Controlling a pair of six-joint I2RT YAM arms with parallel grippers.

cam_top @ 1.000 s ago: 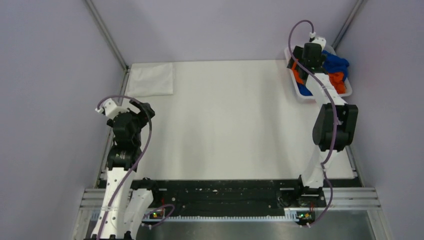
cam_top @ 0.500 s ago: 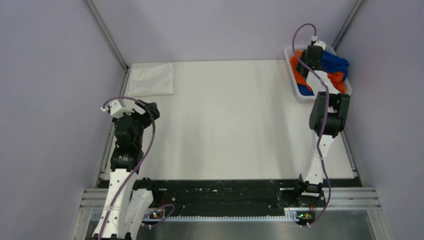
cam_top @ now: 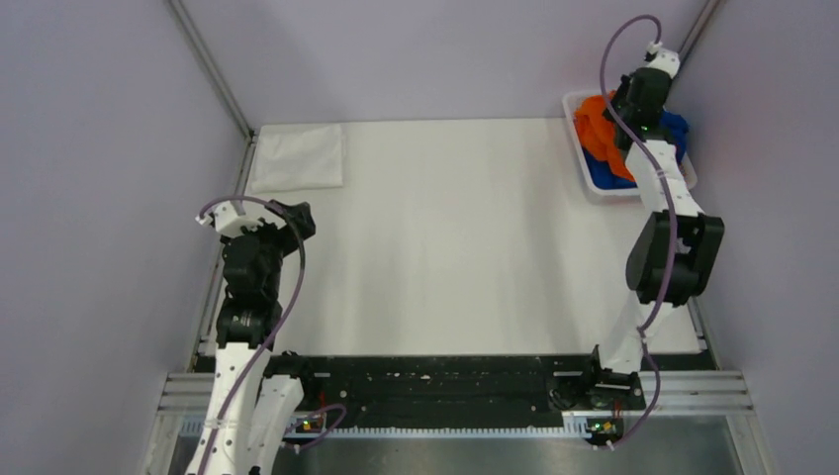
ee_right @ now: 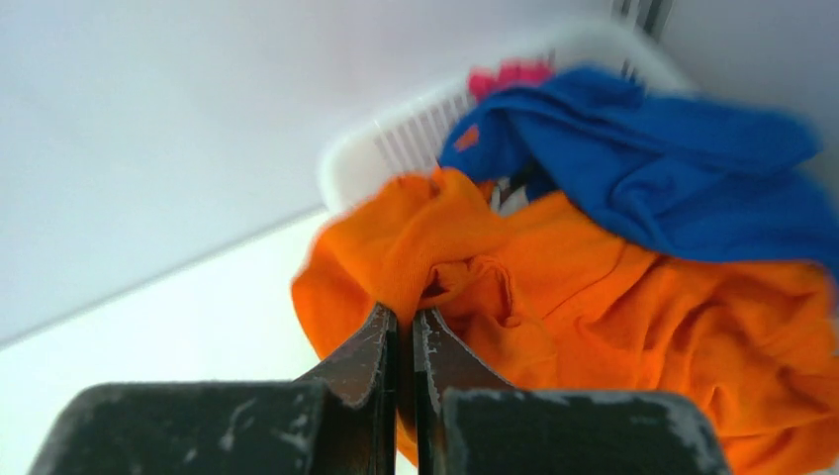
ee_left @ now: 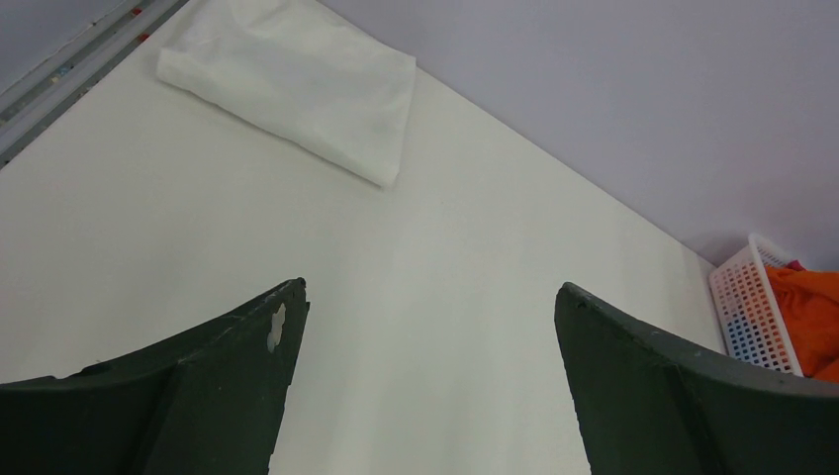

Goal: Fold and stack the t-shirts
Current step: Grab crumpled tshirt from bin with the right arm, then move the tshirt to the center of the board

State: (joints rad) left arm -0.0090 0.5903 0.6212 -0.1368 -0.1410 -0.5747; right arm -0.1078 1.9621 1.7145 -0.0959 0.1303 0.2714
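Observation:
The t-shirts lie bunched in a white basket (cam_top: pixel 633 190) at the table's far right corner. The orange t-shirt (ee_right: pixel 613 297) is on top at the front, and the blue one (ee_right: pixel 683 168) lies behind it. A bit of pink cloth (ee_right: pixel 510 74) shows at the basket's back. My right gripper (ee_right: pixel 406 315) is shut on a fold of the orange t-shirt (cam_top: pixel 597 119), and in the top view the right gripper (cam_top: pixel 625 107) hangs over the basket. My left gripper (ee_left: pixel 430 287) stands open over bare table at the left (cam_top: pixel 292 213), holding nothing.
A folded white cloth (cam_top: pixel 297 156) lies at the table's far left corner, also seen as the white cloth (ee_left: pixel 297 79) in the left wrist view. Walls and metal frame posts close in the table's back and sides. The basket (ee_left: pixel 752 307) shows far off in the left wrist view.
My right gripper has closed on the orange t-shirt and risen toward the back, pulling orange cloth up over the basket's left side. The left arm has barely moved.

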